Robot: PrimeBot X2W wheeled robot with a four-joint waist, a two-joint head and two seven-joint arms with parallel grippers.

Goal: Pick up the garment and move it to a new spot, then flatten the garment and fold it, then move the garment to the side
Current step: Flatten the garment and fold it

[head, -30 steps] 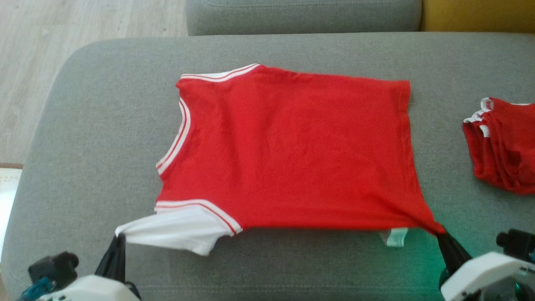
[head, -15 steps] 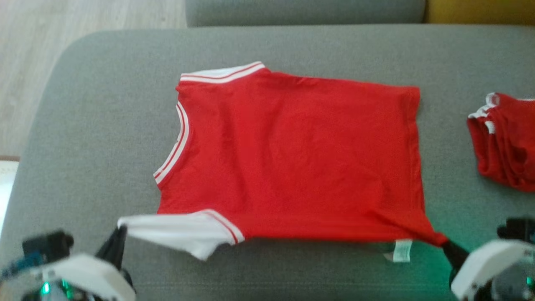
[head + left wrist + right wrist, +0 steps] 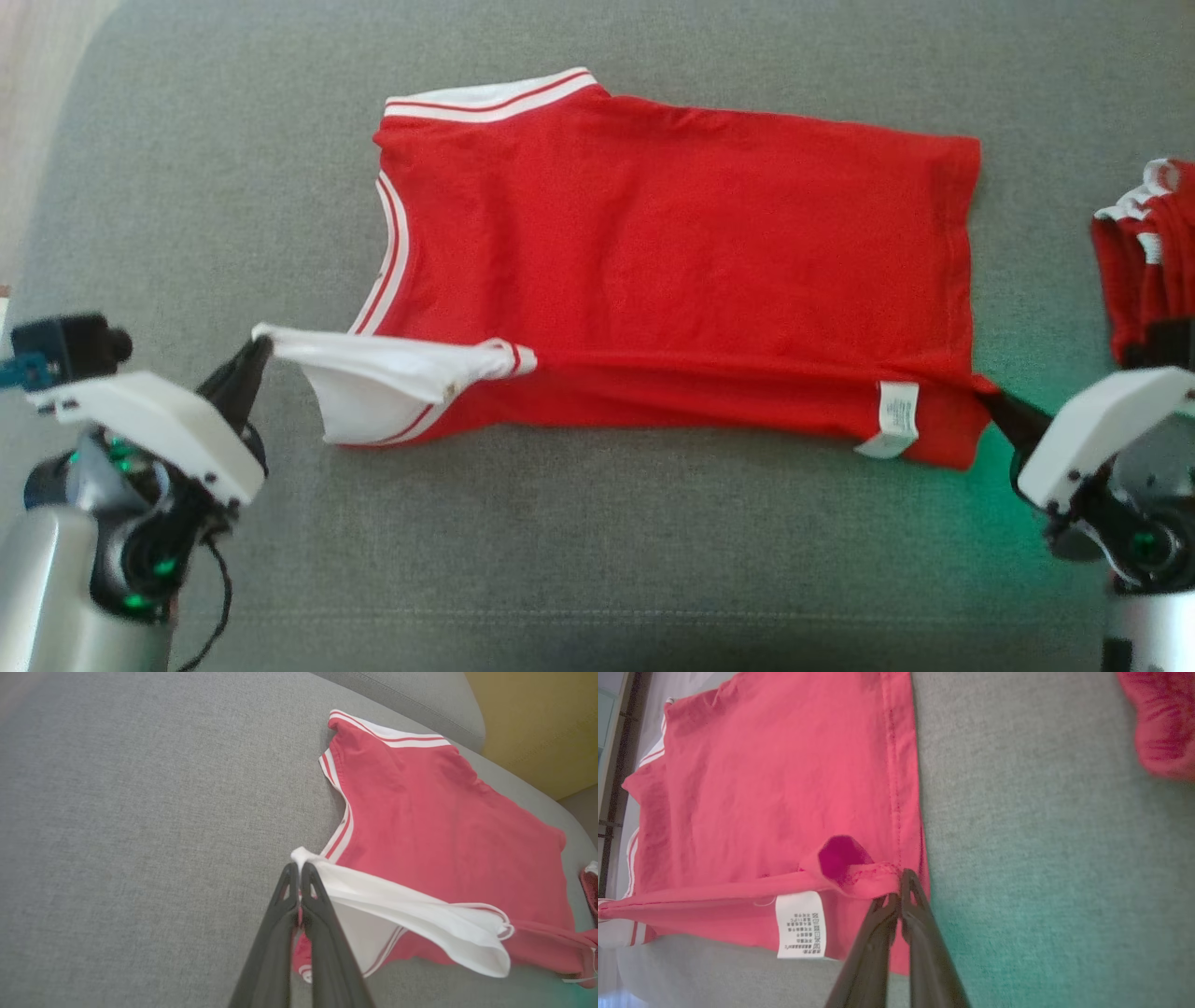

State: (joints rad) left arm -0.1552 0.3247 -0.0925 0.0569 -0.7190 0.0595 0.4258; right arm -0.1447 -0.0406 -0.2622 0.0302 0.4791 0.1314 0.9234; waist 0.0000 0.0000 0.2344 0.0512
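Grey sofa cushion (image 3: 653,560) — red garment (image 3: 672,243), folded red pile (image 3: 1144,252)

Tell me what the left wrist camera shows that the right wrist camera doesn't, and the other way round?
Left wrist view, of the two: the left gripper shut on the white sleeve, and a yellow surface behind. Right wrist view, of the two: the right gripper shut on a red hem corner, and the white care label. Both: the red shirt on the grey cushion, with a red pile beside it.
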